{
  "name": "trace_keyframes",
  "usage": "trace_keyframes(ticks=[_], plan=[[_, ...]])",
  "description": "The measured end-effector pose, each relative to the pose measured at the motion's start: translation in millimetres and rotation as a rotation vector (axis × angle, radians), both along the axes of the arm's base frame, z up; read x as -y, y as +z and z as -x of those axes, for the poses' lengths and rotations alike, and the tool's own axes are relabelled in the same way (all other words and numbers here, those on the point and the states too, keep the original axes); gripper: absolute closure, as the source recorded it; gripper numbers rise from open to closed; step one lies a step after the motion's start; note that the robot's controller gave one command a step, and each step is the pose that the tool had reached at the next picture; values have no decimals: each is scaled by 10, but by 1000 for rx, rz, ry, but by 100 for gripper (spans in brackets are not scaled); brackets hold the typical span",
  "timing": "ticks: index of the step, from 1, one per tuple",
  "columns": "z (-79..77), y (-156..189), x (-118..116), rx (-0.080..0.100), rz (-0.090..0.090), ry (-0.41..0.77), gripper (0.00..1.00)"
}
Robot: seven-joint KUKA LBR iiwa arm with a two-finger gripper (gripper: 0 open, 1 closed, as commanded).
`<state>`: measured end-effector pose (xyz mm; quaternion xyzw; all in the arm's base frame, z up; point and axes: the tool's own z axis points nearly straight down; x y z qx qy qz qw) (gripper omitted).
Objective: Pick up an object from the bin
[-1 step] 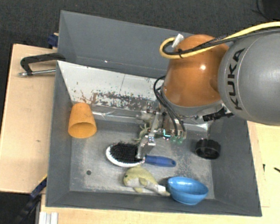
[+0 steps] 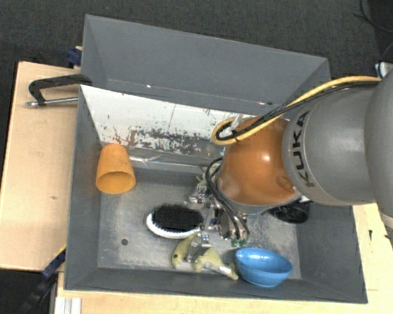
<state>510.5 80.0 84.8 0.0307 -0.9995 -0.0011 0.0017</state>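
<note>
Things lie loose on the floor of the grey bin [image 2: 121,250]. The big grey arm [image 2: 354,144] comes in from the right. It has a round orange cover [image 2: 255,171] at its wrist, and a yellow cable [image 2: 318,89] runs along it.

The gripper [image 2: 212,229] hangs under the orange cover, low in the bin, near the middle of the floor and a bit to the right. It is a tangle of small shiny metal parts. From this view it is hard to tell whether it is spread apart or pressed together, so that stays unknown. It is also hard to tell whether it grips anything.

The gripper is just beside the right end of a black brush [image 2: 173,222] with a white rim. The brush lies flat with its bristles up. The two look like they touch, or almost touch. Just below the gripper, close to the front wall, lies a small pale yellow thing [image 2: 198,258] with a lumpy shape. The gripper's lowest part is right above it.

A blue bowl [image 2: 263,266] sits upright next to the pale yellow thing, on its right, and seems to touch it. An orange cup [image 2: 115,170] lies on its side, well apart, by the left wall. A black thing [image 2: 293,213] peeks out from under the arm on the right.
</note>
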Motion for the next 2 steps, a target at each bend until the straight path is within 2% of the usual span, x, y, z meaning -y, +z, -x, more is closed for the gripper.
trace_keyframes(ticks=[1,2], plan=[[-14,40,-12,4,-2,2,100],[-56,1287,-85,16,-1,79,100]])
